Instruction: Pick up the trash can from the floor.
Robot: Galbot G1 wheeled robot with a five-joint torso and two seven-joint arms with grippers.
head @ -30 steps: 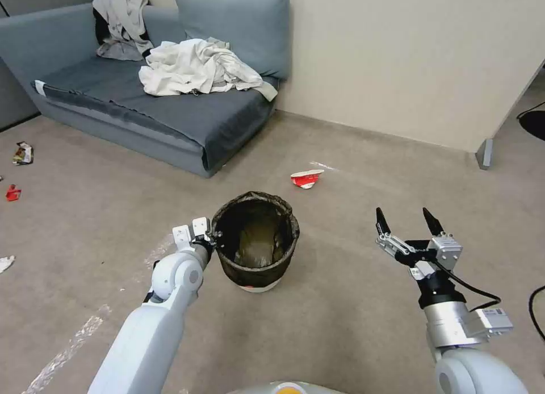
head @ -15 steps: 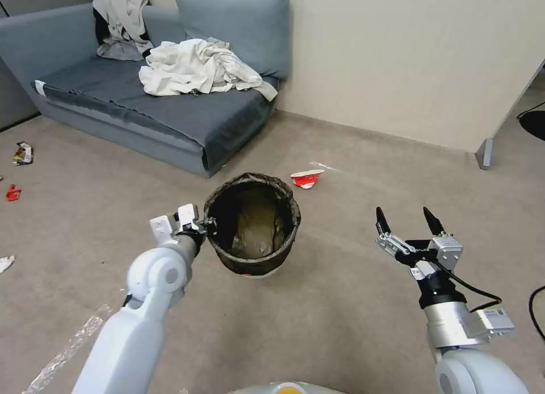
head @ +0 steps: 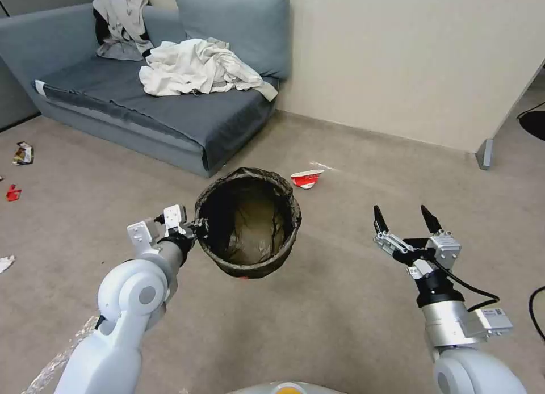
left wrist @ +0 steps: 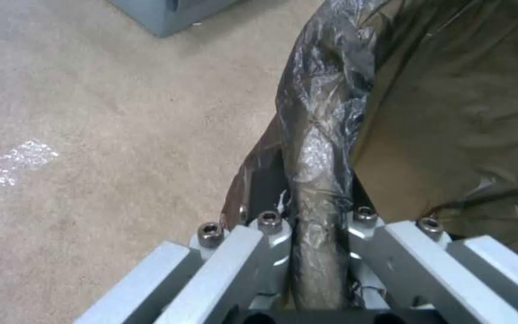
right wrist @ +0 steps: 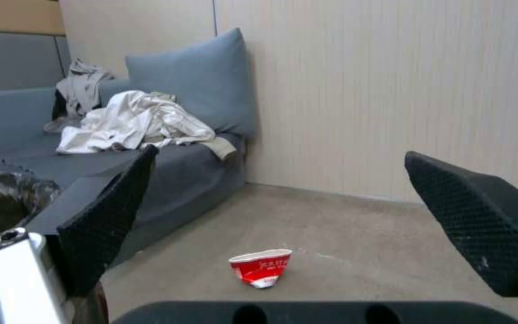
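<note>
My left gripper (head: 196,228) is clamped on the trash can (head: 248,221), jaws pinched over the bag-wrapped rim on the side nearest my left arm. The left wrist view confirms it: the rim and its crinkled dark liner run straight between my fingers (left wrist: 271,252), one inside the wall, one outside.

The can looks clear of the floor (head: 340,303). It hangs tilted, mouth tipped toward my head camera, and I can see down into the brownish liner with no white base in sight beneath it (there is a tiny red speck at the can's lower edge, too small for me to name). By my reading the pick itself is done: grasp made, can airborne, weight carried by that single rim pinch.

What's left, as I judge it, is little: keep the hold firm and bring the can to a steady carrying height without the liner slipping through my jaws. A one-sided rim grip on slick plastic is the weak point, and the tilt suggests the can is pivoting on it.

My right gripper (head: 404,223) hovers well to the right of the can, jaws spread wide and holding nothing. Beyond the can, toward the sofa (head: 164,116), the crushed red-and-white cup (head: 306,178) lies on the floor, untouched.
</note>
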